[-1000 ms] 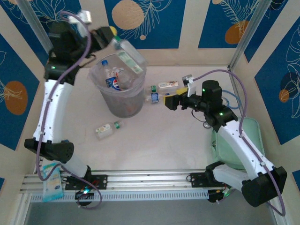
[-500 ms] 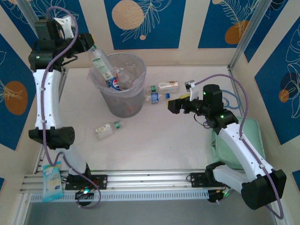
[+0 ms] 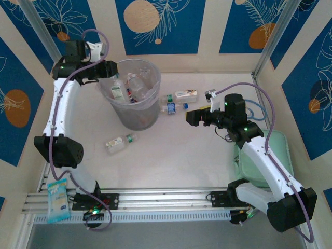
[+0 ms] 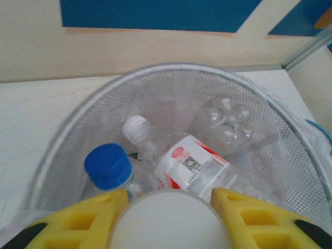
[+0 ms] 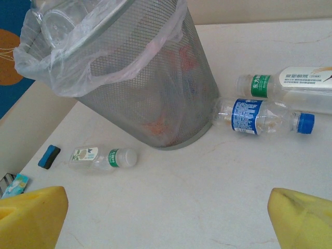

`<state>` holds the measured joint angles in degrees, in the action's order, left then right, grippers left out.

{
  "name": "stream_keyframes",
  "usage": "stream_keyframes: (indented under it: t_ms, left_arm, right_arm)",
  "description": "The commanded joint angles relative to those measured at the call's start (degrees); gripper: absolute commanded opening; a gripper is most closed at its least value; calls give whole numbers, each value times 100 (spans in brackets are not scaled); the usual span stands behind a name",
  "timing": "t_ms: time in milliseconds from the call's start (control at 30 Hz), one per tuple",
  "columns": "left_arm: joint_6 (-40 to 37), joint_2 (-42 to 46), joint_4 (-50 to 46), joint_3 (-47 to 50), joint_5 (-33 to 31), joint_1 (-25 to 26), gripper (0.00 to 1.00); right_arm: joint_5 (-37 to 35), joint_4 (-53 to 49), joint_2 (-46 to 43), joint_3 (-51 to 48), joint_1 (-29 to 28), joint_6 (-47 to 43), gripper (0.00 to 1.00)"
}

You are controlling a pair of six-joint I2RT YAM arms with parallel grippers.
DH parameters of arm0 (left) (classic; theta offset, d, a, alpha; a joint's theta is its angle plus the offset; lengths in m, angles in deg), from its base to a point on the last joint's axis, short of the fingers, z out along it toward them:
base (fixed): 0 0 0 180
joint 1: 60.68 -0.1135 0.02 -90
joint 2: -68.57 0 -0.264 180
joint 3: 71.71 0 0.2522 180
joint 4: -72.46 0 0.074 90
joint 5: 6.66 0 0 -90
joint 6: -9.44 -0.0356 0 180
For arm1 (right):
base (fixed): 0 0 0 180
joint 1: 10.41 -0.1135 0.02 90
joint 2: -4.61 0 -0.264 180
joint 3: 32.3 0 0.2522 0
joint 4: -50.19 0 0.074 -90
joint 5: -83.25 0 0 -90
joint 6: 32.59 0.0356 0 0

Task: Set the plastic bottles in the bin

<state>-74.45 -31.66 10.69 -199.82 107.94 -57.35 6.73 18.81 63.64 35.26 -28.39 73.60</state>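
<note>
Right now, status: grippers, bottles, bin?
Left gripper shut on green-label bottle over the bin. Right gripper open, empty. Loose on table: blue-label bottle, white-label bottle, small bottle. Nothing in the way.

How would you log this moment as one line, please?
left gripper: green-label bottle held over bin; right gripper: open; three bottles on table

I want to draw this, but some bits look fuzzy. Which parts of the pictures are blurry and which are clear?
Left wrist view: the clear plastic bottle, gripped between the yellow fingers, is a blurry pale blob; the round grey mesh bin is sharp. Right wrist view: the yellow fingertips look soft, the blue-labelled clear bottle crisp. Top view: even light, soft shadows.
</note>
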Motion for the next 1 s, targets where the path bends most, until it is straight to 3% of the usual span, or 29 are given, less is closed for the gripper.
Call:
stream_keyframes:
  t_ms: [0,400,633,667,833,967]
  left_arm:
    - [-595,68,-211,563,-446,185,0]
    - [-799,690,1526,2907,-1092,826,0]
    - [-753,814,1402,2941,-905,820,0]
    - [-728,860,1364,2786,-918,808,3]
    - [-789,718,637,1358,-1038,752,48]
    - [-913,413,56,305,-1071,751,67]
  right_arm:
    - [-68,-30,-31,-71,14,87,99]
    - [-99,80,160,-82,14,168,99]
    - [-91,75,250,-45,13,156,99]
    - [-82,75,250,-37,13,157,99]
    - [-73,75,259,-25,14,160,99]
    - [-64,58,267,-9,22,149,99]
